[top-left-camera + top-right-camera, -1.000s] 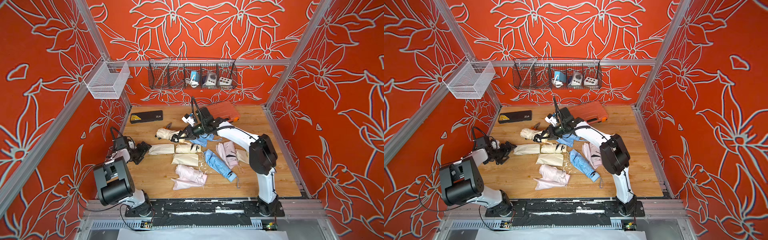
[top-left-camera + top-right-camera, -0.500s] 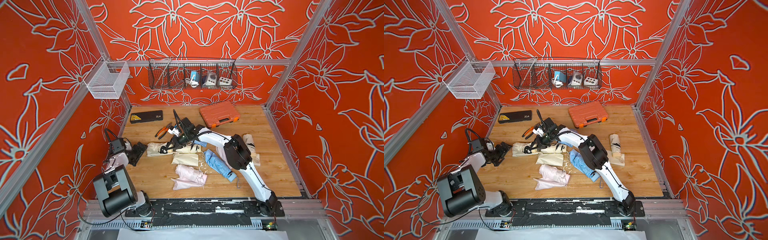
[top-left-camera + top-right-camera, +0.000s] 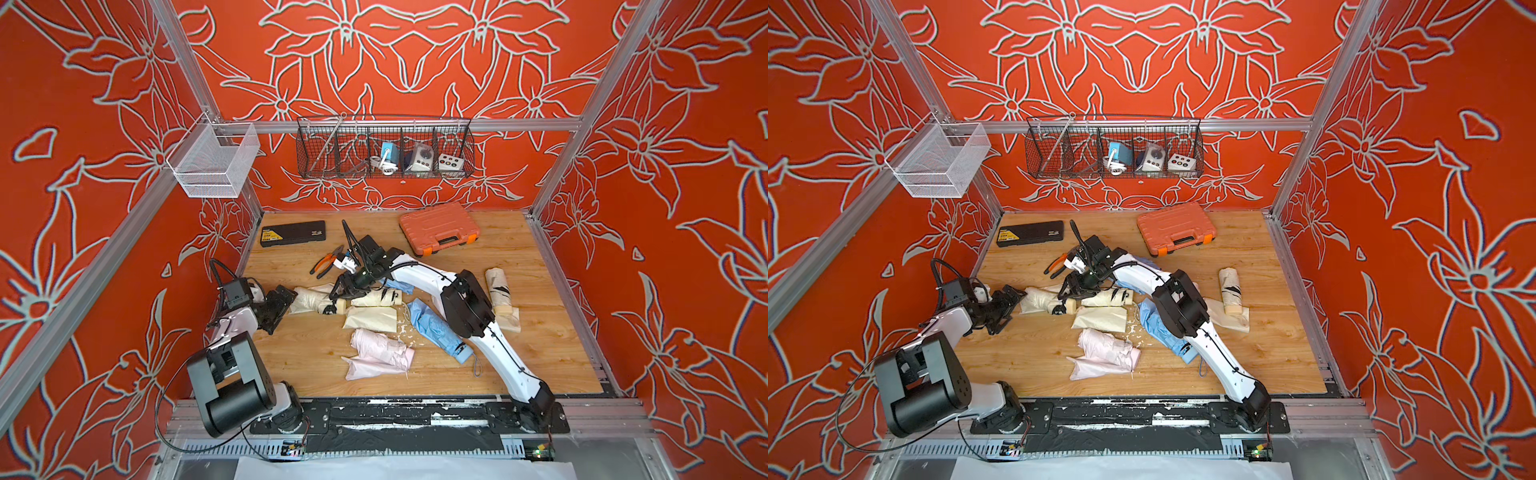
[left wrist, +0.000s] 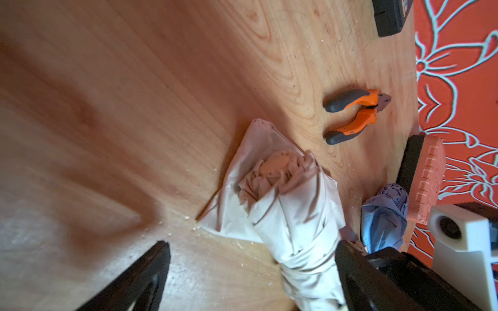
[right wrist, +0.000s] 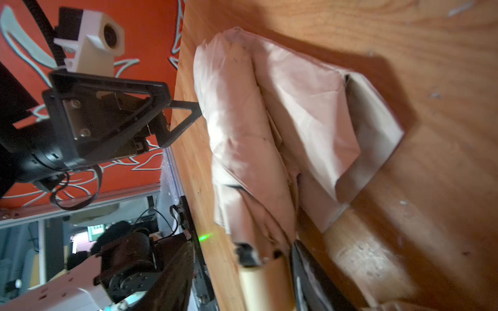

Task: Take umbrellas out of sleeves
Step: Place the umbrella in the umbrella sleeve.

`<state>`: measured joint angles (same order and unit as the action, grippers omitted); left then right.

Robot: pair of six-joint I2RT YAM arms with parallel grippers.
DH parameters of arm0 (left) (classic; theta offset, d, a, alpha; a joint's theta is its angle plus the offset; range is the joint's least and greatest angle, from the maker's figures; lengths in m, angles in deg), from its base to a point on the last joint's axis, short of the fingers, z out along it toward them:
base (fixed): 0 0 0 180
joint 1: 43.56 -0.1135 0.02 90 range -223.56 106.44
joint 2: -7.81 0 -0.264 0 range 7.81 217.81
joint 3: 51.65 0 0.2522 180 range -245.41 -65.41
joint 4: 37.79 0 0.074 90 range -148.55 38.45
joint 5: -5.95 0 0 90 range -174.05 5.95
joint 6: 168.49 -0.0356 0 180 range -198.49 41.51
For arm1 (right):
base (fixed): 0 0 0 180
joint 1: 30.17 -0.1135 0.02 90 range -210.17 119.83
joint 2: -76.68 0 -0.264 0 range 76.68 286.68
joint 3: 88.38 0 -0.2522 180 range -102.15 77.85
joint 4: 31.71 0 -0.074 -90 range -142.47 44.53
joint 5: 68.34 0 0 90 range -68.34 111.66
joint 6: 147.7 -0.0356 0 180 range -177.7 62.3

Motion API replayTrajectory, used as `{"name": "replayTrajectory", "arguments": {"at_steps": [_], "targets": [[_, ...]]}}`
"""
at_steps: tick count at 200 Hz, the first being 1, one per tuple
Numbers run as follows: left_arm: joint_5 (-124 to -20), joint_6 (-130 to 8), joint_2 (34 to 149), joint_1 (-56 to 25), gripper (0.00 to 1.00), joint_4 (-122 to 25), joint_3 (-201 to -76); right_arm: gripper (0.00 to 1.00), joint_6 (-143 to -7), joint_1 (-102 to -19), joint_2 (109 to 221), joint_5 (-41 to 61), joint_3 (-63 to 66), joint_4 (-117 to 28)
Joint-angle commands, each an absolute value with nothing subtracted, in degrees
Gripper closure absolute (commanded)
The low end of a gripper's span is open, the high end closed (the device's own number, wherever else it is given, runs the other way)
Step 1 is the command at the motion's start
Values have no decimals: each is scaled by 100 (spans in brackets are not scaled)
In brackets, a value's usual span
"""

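A cream umbrella point(image 3: 309, 300) lies left of centre, partly on a flat cream sleeve point(image 4: 242, 167), its pleated tip point(image 4: 272, 175) bare. My left gripper point(image 3: 284, 307) is open around that tip end, and the roll rests against one finger point(image 4: 355, 272). My right gripper point(image 3: 343, 293) stands open over the cream handle point(image 5: 258, 285), which lies between its fingers. Beside it lie a second cream umbrella point(image 3: 378, 297), a cream sleeve point(image 3: 370, 318), a pink umbrella point(image 3: 378, 343) on a pink sleeve point(image 3: 370, 370) and a blue umbrella point(image 3: 436, 328). Another cream umbrella point(image 3: 498, 286) lies at the right on a sleeve point(image 3: 510, 322).
Orange-handled pliers point(image 3: 326, 264) lie just behind the right gripper. An orange case point(image 3: 438, 228) and a black case point(image 3: 293, 232) sit at the back. A wire basket point(image 3: 384, 145) hangs on the back wall. The right arm's elbow point(image 3: 465, 307) hangs over the blue umbrella.
My right arm swung left and down to the cream umbrella's handle, and its jaws opened. Its elbow moved off the cream umbrella at the right. The left gripper stayed open.
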<state>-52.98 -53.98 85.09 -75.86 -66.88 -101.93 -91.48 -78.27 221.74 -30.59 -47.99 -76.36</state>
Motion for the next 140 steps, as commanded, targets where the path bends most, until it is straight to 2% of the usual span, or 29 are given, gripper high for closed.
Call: {"name": "replayTrajectory", "arguments": {"at_steps": [1,26,75,140], "targets": [[-5107,-5368,8596,-7608,5,-6641,-10265,24,-8717,-7834,22295,-2617,-5248,-8376],[-4981,-5330,8648,-7599,5,-6558,-10259,1,-8409,-7835,22238,-1991,-5697,-9023],[-4580,-5179,8684,-7450,5,-6233,-10246,1,-7888,-7782,21512,-630,-6046,-9781],[-4189,-4967,8586,-6867,3,-5833,-10397,1,-7549,-7333,19464,155,-4953,-9719]]}}
